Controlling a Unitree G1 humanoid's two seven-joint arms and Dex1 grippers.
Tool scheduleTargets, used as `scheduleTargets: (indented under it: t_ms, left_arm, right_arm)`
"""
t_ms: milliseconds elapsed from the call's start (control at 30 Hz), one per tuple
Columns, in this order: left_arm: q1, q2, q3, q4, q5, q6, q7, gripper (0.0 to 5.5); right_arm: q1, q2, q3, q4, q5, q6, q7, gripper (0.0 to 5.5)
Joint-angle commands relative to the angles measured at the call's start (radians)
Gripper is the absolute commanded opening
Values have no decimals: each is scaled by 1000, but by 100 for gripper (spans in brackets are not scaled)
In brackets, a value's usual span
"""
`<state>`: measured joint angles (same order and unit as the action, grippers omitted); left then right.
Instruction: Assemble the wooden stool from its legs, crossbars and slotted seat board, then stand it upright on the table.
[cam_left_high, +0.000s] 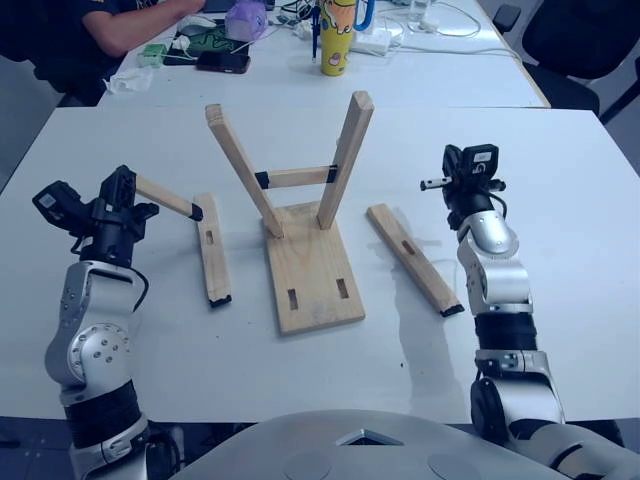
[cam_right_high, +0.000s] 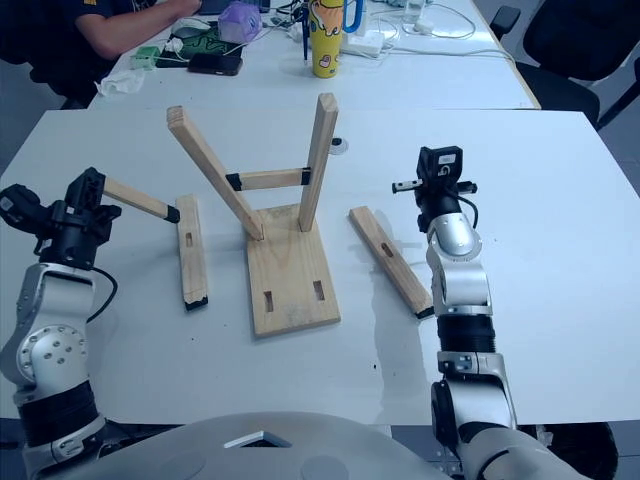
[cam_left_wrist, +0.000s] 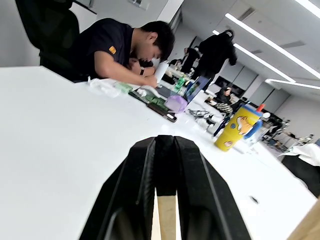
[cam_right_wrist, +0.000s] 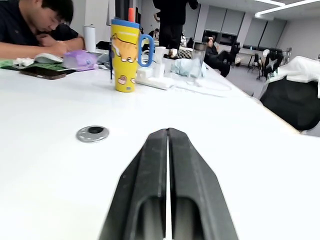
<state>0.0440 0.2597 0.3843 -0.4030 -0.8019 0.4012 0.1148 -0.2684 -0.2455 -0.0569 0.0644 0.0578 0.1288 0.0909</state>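
While L gripper (cam_left_high: 132, 196) clamps pale black-tipped crossbar (cam_left_high: 168, 198), R gripper (cam_right_wrist: 168, 136) clenched empty, seat board (cam_left_high: 310, 288) slotted.

Upright legs (cam_left_high: 343, 162) amid open table (cam_left_high: 560, 180)

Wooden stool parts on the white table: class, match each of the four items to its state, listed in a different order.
Items
1. slotted wooden seat board
2. short wooden crossbar
3. two pale wooden legs
4. black right gripper

States
a. held in the black left gripper
b. shut, holding nothing
c. lying flat on the white table
d. standing up from the seat board

Pairs: 1-c; 2-a; 3-d; 4-b
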Motion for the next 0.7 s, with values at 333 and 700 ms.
scheduleTargets:
  t_ms: [333, 700]
  left_arm:
    - [51, -111, 1, -51, 22, 79, 102, 41]
    - [89, -22, -136, -43, 308, 68, 56, 41]
  right_arm:
    - [47, 22, 36, -40, -74, -32, -6, 0]
    - [34, 36, 33, -47, -84, -24, 1, 0]
